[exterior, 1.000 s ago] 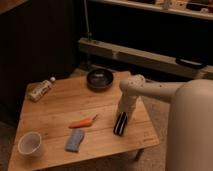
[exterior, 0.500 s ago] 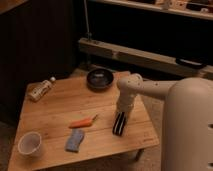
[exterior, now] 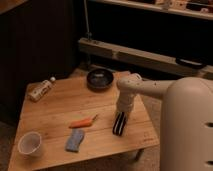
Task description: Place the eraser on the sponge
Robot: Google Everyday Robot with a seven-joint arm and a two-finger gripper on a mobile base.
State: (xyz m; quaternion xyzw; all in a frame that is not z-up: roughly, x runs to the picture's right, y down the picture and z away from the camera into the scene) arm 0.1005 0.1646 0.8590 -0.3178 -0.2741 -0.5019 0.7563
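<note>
Dim warm light. Table (exterior: 55, 112) lit; 12 o'clock black. Gripper (exterior: 118, 130), table's 4 o'clock, at eraser (exterior: 120, 122), reads dark.

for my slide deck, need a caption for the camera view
End effector at the eraser on the wooden table, sponge lying apart, left in frame.

Cream-white rounded arm (exterior: 145, 90), bulky pale body (exterior: 187, 125) — claw (exterior: 120, 121) low over the table (exterior: 55, 107).

The eraser (exterior: 119, 124) is between the hand's part-open fingers over the counter's (exterior: 52, 112) right side; the sponge (exterior: 75, 141) is seen apart, just beside an orange carrot (exterior: 83, 122).
</note>
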